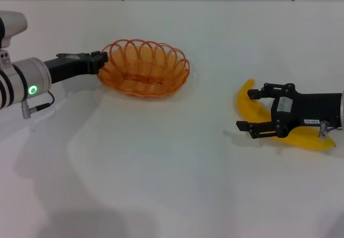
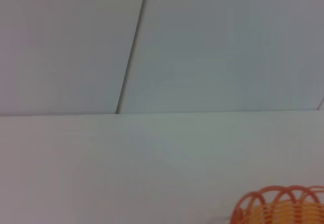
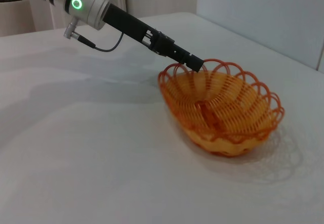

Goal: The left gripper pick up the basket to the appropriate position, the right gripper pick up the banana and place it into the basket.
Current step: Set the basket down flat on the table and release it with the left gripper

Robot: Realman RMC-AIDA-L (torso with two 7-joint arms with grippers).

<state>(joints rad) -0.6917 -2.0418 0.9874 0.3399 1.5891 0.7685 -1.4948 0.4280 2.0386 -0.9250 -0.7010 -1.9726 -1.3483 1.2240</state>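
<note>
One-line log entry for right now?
left gripper: on basket rim | right gripper: open above banana | banana: on table, not lifted

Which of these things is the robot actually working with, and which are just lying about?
In use:
- left gripper, at the basket's rim
- basket
- right gripper, open above the banana
- banana

Just there:
- white table
- pale container far off, seen from the right wrist
</note>
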